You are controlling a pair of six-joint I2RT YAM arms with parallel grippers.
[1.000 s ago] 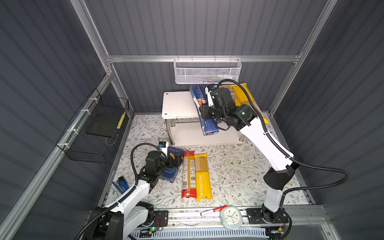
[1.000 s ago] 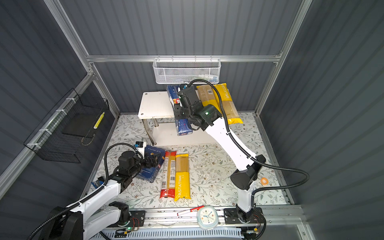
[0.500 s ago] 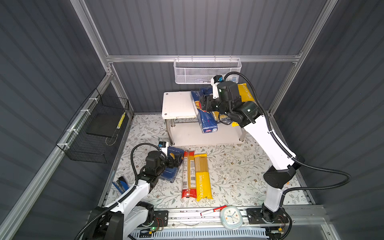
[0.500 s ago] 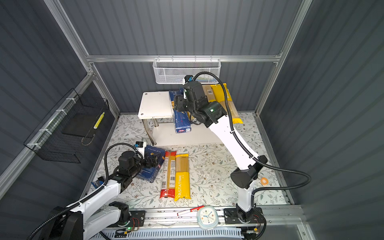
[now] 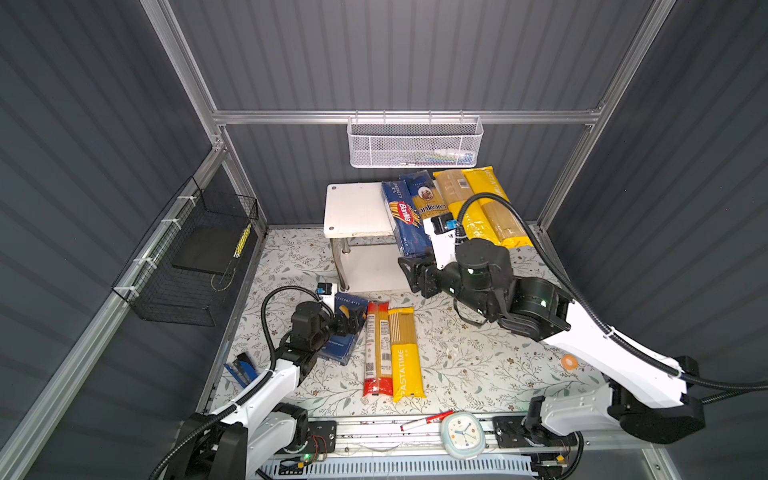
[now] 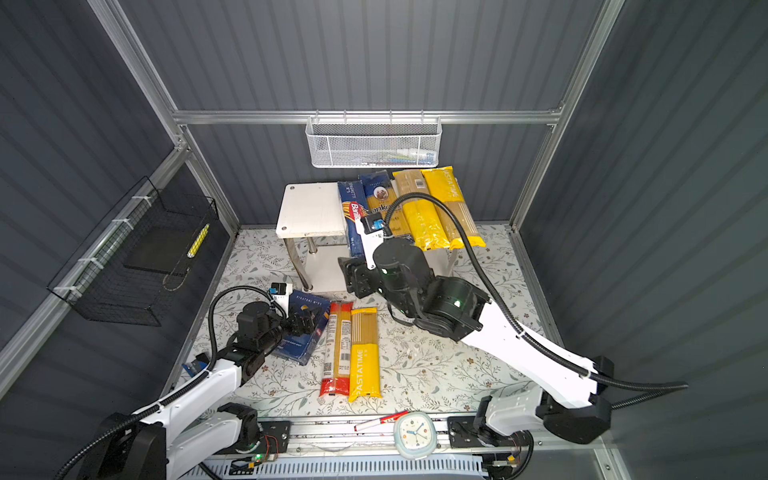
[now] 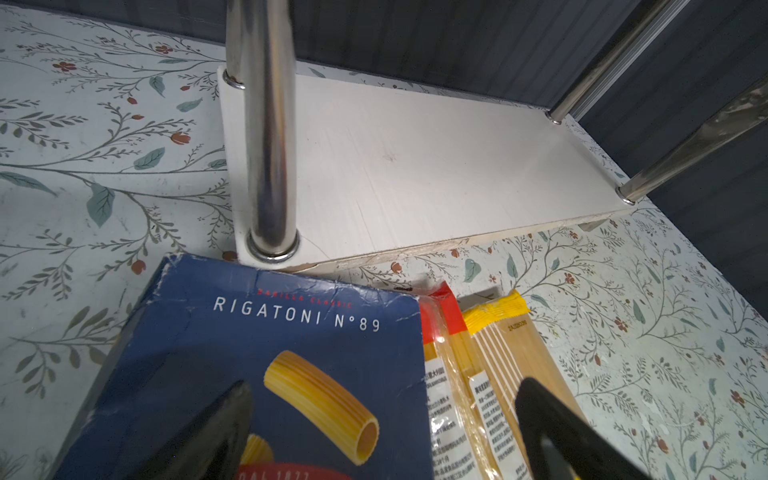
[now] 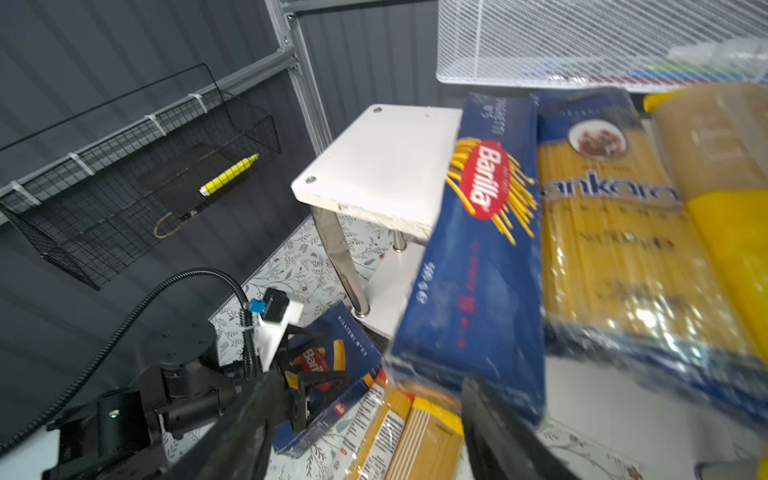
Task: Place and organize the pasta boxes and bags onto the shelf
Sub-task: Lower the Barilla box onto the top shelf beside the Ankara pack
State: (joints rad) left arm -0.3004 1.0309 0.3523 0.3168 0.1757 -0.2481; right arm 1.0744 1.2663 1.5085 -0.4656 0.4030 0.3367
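The shelf (image 5: 357, 208) stands at the back. On its top board lie the Barilla spaghetti box (image 5: 405, 218), the ankara bag (image 5: 428, 195) and two PASTATIME bags (image 5: 486, 199), all overhanging the front edge. My right gripper (image 5: 411, 274) hangs open and empty just in front of the shelf, before the spaghetti box (image 8: 486, 249). On the floor lie the rigatoni box (image 5: 343, 332), a red-ended bag (image 5: 376, 349) and a PASTATIME bag (image 5: 405, 353). My left gripper (image 7: 382, 428) is open above the rigatoni box (image 7: 270, 353), one finger over the box and the other over the bags.
A white mesh basket (image 5: 415, 143) hangs on the back wall above the shelf. A black wire basket (image 5: 195, 257) hangs on the left wall. A clock (image 5: 461, 430) and a red-white marker (image 5: 426, 419) lie on the front rail. The shelf's lower board (image 7: 415, 166) is bare.
My right gripper has let go of the spaghetti box, which now lies on the shelf's top board, and has drawn back in front of the shelf. The left arm has not moved.
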